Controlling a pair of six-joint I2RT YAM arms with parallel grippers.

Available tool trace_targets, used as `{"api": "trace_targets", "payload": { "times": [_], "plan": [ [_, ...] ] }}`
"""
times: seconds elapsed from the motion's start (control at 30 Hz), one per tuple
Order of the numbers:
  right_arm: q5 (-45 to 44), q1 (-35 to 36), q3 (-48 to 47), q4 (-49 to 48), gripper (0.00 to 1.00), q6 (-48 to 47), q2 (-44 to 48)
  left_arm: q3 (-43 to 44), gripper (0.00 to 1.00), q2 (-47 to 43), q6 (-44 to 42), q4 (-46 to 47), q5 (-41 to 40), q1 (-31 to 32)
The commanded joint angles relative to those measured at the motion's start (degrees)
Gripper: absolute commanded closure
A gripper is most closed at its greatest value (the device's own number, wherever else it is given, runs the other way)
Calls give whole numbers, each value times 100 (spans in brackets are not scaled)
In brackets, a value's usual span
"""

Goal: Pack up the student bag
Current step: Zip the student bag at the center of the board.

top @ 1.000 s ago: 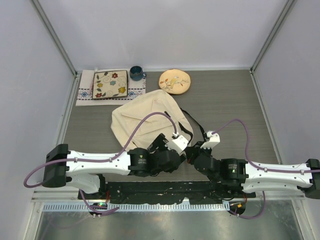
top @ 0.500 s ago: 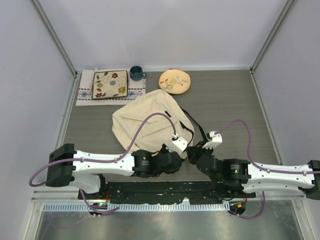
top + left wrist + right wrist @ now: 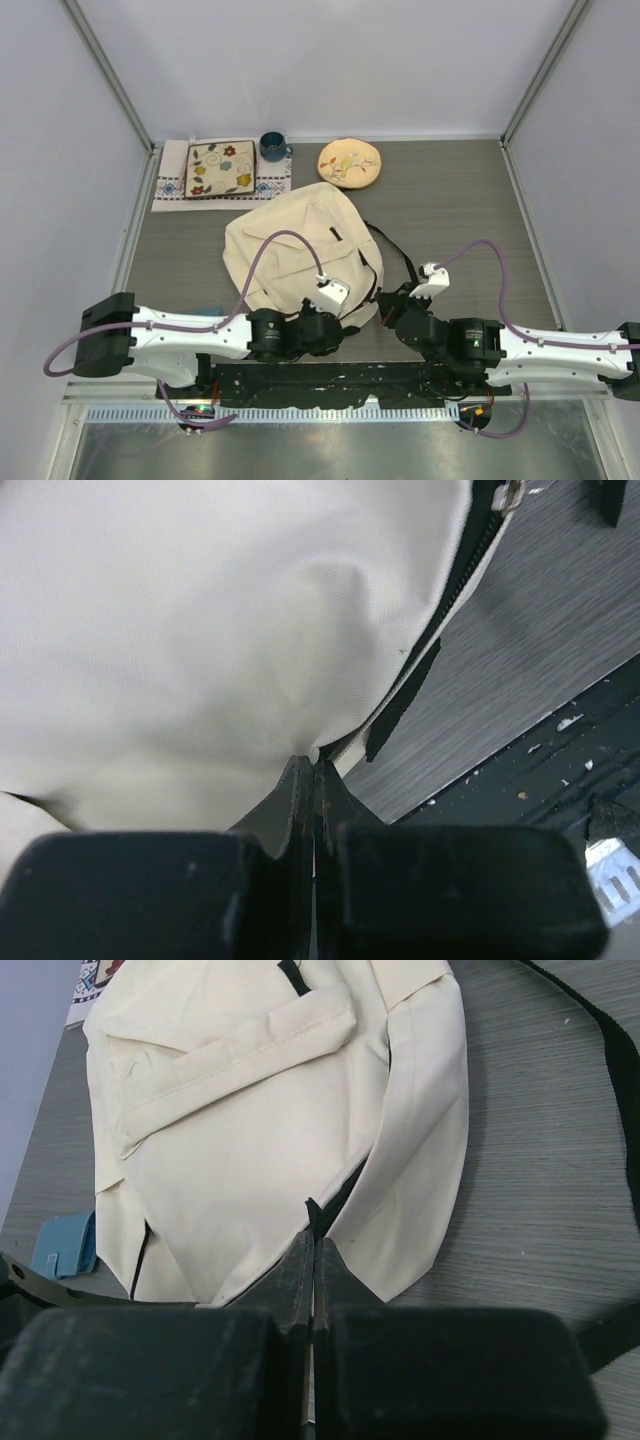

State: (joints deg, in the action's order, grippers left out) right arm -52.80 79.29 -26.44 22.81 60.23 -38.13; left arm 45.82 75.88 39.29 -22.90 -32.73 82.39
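Note:
The student bag (image 3: pixel 290 240) is a cream fabric backpack lying flat mid-table, with black straps (image 3: pixel 395 255) trailing to its right. My left gripper (image 3: pixel 350 308) is at the bag's near right corner. In the left wrist view its jaws (image 3: pixel 313 767) are shut on the edge of the cream fabric (image 3: pixel 200 630), which puckers toward the tips beside the black zipper (image 3: pixel 455 575). My right gripper (image 3: pixel 387 299) is just right of it. In the right wrist view it (image 3: pixel 312 1228) is shut on a thin black zipper tab (image 3: pixel 310 1206) at the bag's (image 3: pixel 250 1130) opening seam.
Along the back edge are a square floral plate (image 3: pixel 220 168) on a patterned cloth, a blue cup (image 3: pixel 272 147) and a round yellowish floral plate (image 3: pixel 349 162). A small blue object (image 3: pixel 65 1243) lies by the bag's near left side. The black base rail (image 3: pixel 330 380) runs along the front.
My left gripper went from open to shut on the bag's edge and drew back to the left and nearer. The bag's near corner shifted and lies flatter. The right gripper stayed shut.

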Motion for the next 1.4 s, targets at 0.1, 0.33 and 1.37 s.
{"api": "trace_targets", "payload": {
  "times": [0.1,0.33,1.37],
  "plan": [
    [-767,-211,-178,4,99,51,-89,-609,100,-635,948,-1014,-128,5],
    [-539,-308,-169,-127,99,-98,-177,-812,94,-1091,1713,-1551,-523,5],
    [-135,-300,68,-383,99,-73,-19,946,4,568,-861,733,-128,-4]
  ]
}}
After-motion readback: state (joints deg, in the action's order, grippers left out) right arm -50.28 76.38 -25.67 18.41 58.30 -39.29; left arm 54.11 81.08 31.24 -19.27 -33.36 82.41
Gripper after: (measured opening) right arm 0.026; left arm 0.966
